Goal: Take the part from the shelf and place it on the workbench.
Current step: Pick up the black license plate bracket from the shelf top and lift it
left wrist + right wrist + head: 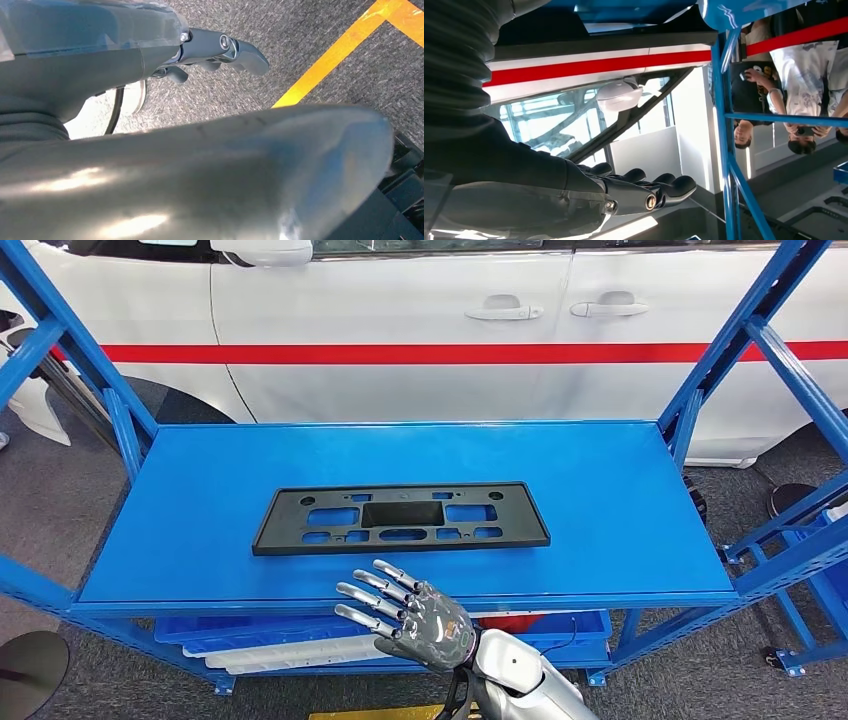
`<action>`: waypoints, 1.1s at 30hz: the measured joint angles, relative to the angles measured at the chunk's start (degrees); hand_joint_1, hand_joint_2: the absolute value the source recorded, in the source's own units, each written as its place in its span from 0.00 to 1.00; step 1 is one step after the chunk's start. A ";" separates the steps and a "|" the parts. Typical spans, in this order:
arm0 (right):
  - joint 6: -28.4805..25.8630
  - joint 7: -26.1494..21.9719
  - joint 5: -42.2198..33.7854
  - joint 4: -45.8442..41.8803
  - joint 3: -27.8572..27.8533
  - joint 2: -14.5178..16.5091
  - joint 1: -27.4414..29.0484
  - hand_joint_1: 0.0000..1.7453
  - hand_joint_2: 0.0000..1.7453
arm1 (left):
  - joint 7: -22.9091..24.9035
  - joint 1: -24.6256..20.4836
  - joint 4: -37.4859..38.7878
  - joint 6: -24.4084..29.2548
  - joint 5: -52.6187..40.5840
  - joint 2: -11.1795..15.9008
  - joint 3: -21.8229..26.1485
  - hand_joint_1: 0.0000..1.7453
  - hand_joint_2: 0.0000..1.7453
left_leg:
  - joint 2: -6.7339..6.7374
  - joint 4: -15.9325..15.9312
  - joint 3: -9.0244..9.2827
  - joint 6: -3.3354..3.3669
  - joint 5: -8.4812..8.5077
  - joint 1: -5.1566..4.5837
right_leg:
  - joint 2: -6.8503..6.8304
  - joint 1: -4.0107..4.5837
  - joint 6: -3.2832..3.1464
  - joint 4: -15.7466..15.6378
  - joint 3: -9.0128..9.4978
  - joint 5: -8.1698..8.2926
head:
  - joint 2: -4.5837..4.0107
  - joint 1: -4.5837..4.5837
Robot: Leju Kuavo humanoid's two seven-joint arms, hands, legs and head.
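The part is a flat black rectangular plate [400,517] with several cut-outs, lying flat on the blue top shelf [620,500], a little left of centre. My right hand [410,615] hovers just in front of the shelf's near edge, below the plate, back of the hand up and fingers spread toward the plate without touching it. The right wrist view shows that hand [639,192] with fingers stretched out and nothing in them. My left hand [220,50] hangs over the grey floor, fingers loose and holding nothing.
A white car [400,320] with a red stripe stands close behind the shelf. Blue slanted uprights [745,340] frame both sides. The lower shelf [290,650] holds white parts and blue bins. People [794,90] stand beyond the rack. A yellow floor line [340,50] runs nearby.
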 joint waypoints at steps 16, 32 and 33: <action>0.00 0.00 0.00 0.09 0.07 -0.02 -0.06 0.00 1.00 | -0.01 0.01 0.00 0.00 0.00 0.04 0.00 0.00 0.00 | 0.00 0.00 0.00 0.00 0.00 0.00 | 0.00 0.00 0.00 0.00 0.00 0.00 | 0.00 0.00; 0.22 21.43 11.00 30.58 -4.90 9.55 -27.16 0.00 1.00 | 1.03 -1.00 0.02 0.39 0.08 0.04 0.16 0.00 0.00 | 0.01 0.06 -0.59 -0.03 0.64 -0.01 | 0.02 -0.01 0.07 0.27 -0.70 0.52 | 0.00 0.00; 0.41 20.13 9.14 31.25 -5.58 9.98 -27.32 0.00 1.00 | 1.01 -0.99 0.02 0.48 0.10 0.04 0.23 0.00 0.00 | 0.01 0.06 -0.63 -0.03 0.64 -0.01 | 0.01 -0.01 0.07 0.27 -0.73 0.52 | 0.00 0.00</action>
